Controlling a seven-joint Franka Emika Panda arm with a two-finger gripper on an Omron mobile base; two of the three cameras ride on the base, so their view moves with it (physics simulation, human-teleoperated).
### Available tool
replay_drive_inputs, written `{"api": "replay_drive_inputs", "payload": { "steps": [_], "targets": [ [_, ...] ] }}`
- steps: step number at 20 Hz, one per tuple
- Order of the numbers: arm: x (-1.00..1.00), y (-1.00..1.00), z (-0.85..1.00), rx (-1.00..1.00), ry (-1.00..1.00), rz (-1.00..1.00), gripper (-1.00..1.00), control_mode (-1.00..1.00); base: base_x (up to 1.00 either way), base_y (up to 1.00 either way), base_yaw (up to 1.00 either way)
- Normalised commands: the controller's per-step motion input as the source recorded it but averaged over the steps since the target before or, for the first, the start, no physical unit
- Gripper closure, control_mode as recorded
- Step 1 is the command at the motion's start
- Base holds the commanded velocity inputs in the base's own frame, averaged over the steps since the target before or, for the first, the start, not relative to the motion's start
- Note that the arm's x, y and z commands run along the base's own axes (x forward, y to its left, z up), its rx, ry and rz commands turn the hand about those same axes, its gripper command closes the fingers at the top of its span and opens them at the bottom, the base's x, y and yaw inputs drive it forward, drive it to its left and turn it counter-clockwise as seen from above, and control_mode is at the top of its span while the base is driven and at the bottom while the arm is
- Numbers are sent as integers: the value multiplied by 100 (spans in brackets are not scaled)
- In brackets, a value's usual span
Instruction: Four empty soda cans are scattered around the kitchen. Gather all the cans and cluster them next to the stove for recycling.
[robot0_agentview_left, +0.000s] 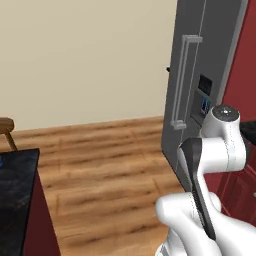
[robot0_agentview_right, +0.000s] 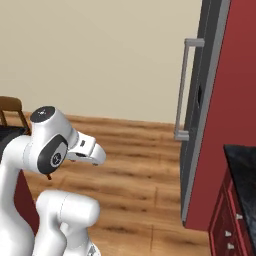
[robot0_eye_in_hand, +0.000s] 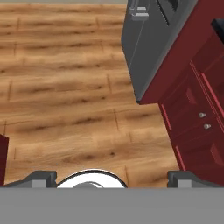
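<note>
The gripper (robot0_eye_in_hand: 112, 177) sits at the bottom of the hand view, its two dark fingertips (robot0_eye_in_hand: 41, 178) set far apart at the lower left and lower right. The jaws stand wide with nothing between them.

Beyond the fingertips, the hand view looks down on a wooden plank floor (robot0_eye_in_hand: 65, 100) that covers the left and centre of the frame. At the right edge of that view stand dark red panelled cabinets (robot0_eye_in_hand: 197, 118) with two small silver knobs (robot0_eye_in_hand: 204, 120). In the upper centre, touching the cabinets, is the lower corner of a grey refrigerator (robot0_eye_in_hand: 148, 48).

In the left base view, the white arm (robot0_agentview_left: 210, 165) rises from the lower right, folded at a dark joint. At the lower left of that frame is a black marbled countertop (robot0_agentview_left: 15, 200) on a dark red base. A wooden chair (robot0_agentview_left: 6, 127) shows partly at the left edge, above the countertop.

In the right base view, the arm occupies the lower left. A second stretch of black countertop (robot0_agentview_right: 245, 170) lies at the lower right, over red drawers with silver knobs.

Farther back, the refrigerator stands upright at the upper right of both base views, with long vertical silver handles (robot0_agentview_left: 182, 80) and a dark dispenser panel (robot0_agentview_left: 204, 92). A red cabinet panel (robot0_agentview_right: 225, 110) adjoins it. A cream wall (robot0_agentview_left: 85, 55) closes the scene at the far side.

I cannot tell where the soda cans or the stove are.
</note>
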Motion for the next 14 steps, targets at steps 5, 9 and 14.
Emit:
{"api": "replay_drive_inputs", "payload": {
  "steps": [5, 9, 14],
  "targets": [
    [0, 0, 0, 0, 0, 0, -100, 100, -25, -21, 30],
    [0, 0, 0, 0, 0, 0, -100, 100, -31, -19, 29],
    [0, 0, 0, 0, 0, 0, -100, 100, -45, -17, 29]
  ]
}}
